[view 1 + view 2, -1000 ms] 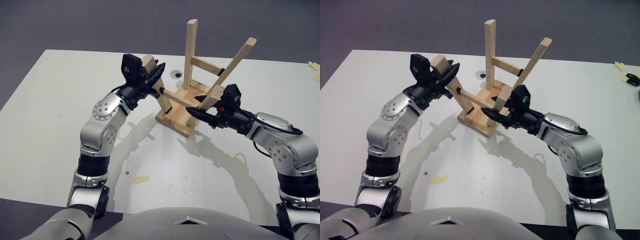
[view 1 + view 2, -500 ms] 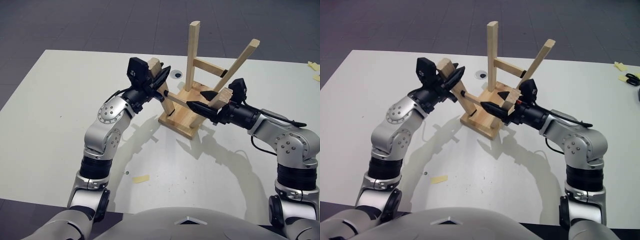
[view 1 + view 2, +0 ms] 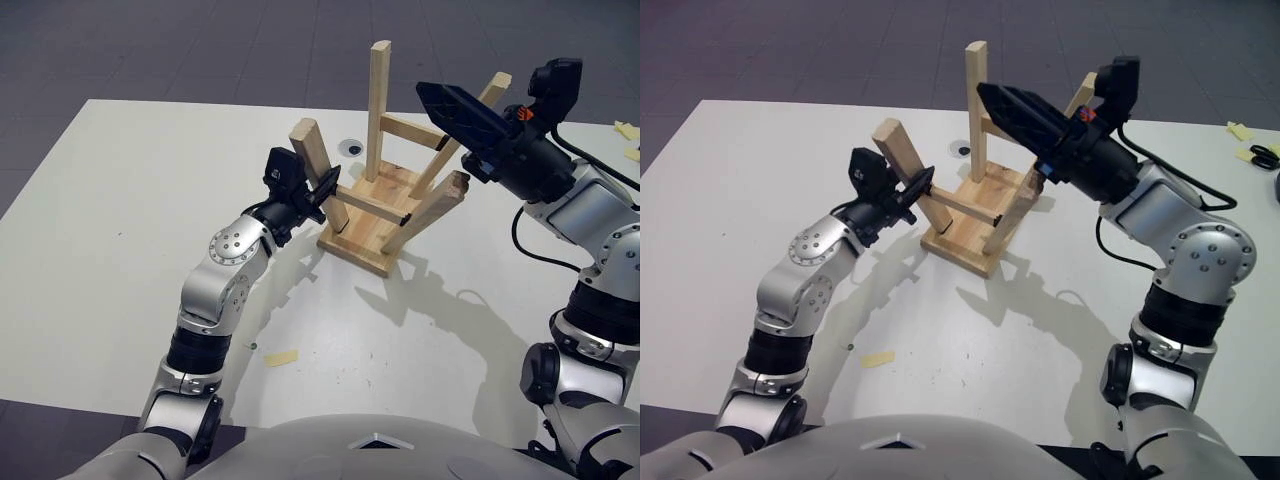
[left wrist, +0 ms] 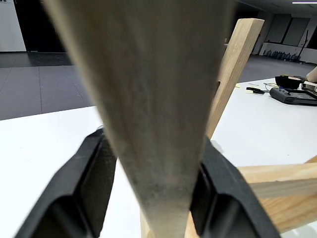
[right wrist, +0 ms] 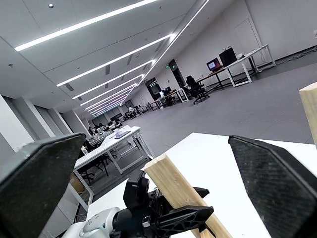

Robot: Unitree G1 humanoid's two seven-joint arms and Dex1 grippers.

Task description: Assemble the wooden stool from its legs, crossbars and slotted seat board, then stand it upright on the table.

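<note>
— Plenty of bare table [image 3: 110,240] in the head views: wide white top to the left of the stool [image 3: 372,222] and in front of it, less behind it toward the far edge.
— Where is the stool?
— Mid-table, upside down, seat board at the bottom, legs up and splayed. I can't tell if the board lies flat.
— Anything lying about?
— A scrap of tape [image 3: 281,357] near the front, well apart from it. A round hole [image 3: 351,148] in the top just behind the stool. Scissors [image 3: 1265,153] and more tape at the far right edge.
— And the grippers?
— The left gripper [image 3: 322,190] is loosely around the near-left leg [image 3: 315,160], partway up. The right gripper [image 3: 450,105] is raised by the tops of the far legs, spread wide, holding nothing. Whether it brushes a leg I can't tell.
— Left wrist view?
— Open tabletop runs on past the near-left leg. A second leg [image 4: 234,69] and a crossbar [image 4: 277,179] stand close behind it. The black fingers [image 4: 91,183] stand loosely on both sides of the leg.
— Right wrist view?
— A long room behind, white table below. Its own fingers [image 5: 37,173] stand far apart with only air between them. Farther off, the left gripper stands loosely around that same leg.
</note>
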